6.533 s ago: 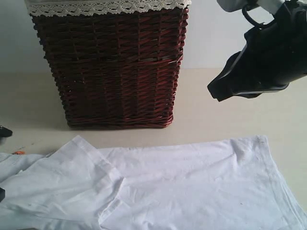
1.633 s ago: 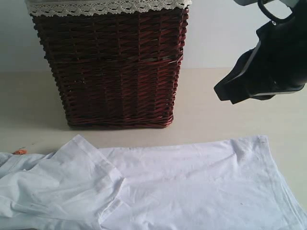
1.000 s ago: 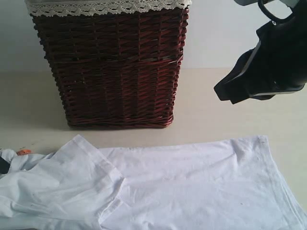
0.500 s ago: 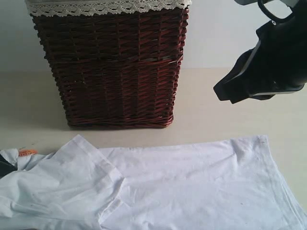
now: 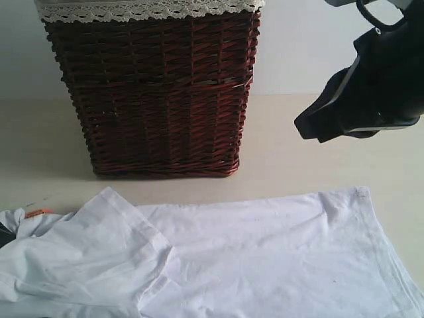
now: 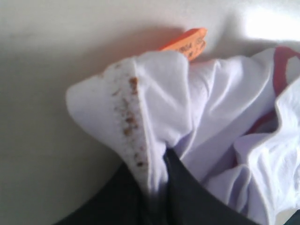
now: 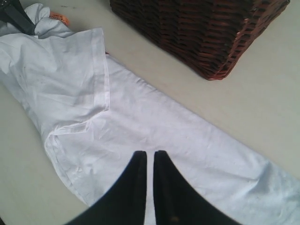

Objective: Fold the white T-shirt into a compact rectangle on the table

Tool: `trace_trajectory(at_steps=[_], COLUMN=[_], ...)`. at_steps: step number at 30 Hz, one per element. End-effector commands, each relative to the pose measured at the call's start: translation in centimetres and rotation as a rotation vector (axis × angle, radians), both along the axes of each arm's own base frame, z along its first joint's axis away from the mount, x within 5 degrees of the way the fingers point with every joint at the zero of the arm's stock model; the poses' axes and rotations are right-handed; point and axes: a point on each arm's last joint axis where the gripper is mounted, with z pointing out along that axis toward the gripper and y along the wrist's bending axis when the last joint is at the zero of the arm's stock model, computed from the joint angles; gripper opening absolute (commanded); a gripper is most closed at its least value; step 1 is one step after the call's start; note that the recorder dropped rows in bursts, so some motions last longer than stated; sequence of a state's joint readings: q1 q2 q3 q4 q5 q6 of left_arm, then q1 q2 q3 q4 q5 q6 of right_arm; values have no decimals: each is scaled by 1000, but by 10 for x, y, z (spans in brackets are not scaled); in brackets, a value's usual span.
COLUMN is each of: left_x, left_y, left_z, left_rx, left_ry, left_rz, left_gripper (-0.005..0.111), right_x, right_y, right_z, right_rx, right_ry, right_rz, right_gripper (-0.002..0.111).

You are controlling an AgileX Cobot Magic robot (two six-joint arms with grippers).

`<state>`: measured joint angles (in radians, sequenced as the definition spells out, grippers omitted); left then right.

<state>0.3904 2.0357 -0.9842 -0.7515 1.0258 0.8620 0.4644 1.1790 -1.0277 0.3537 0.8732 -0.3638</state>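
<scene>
White cotton fills the near part of the exterior view: the white T-shirt (image 5: 265,252) lies spread on the table (image 5: 298,159), mostly flat with soft creases, its hem end to the right and its neck end at the left edge of the view. One short sleeve (image 5: 99,245) lies flat over the left part. At the neck, the orange neck label (image 5: 38,212) pokes out from bunched cloth. The left tool (image 6: 157,187) is clamped on a fold of the collar there; the left wrist view shows the dark fingers (image 6: 187,197) pinching the white fabric, which carries a line of brownish specks, with a bit of red lettering (image 6: 281,61) beside it. The right tool (image 7: 149,157) hangs in the air above the right side of the table, clear of the shirt, its two dark fingers drawn together with only a thin slit between them and nothing held. Behind the shirt, a dark red wicker basket (image 5: 159,93) with white lace trim (image 5: 146,8) stands on the table, apart from the cloth.
</scene>
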Motion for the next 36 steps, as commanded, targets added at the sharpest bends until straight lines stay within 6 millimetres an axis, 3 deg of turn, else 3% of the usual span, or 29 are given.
trace_trajectory(at_steps=[1,10,16,23,30,36], left_x=[7,12,7,-13,-35,-44], left_y=[4,-6,-38,-115,-195,-268], left_z=[15,85,136,181,194,199], left_rx=[30,2,43,-6,-46,-134], left_ry=[55,3,-104,-144,-143,-300], left_rz=[46,62,44,-27,-88,2], left_gripper=[0,0,0,0,0,0], right_x=[-1,-2,-3,-15,-43,-66], right_y=[0,0,0,-5,-19,-29], right_z=[3,3,2,11,36,54], right_rx=[13,9,8,13,71,133], right_ry=[-11,6,14,4,-101,-177], right_rz=[-1,5,8,22,18,15], right_gripper=[8,8,8,8,8,8])
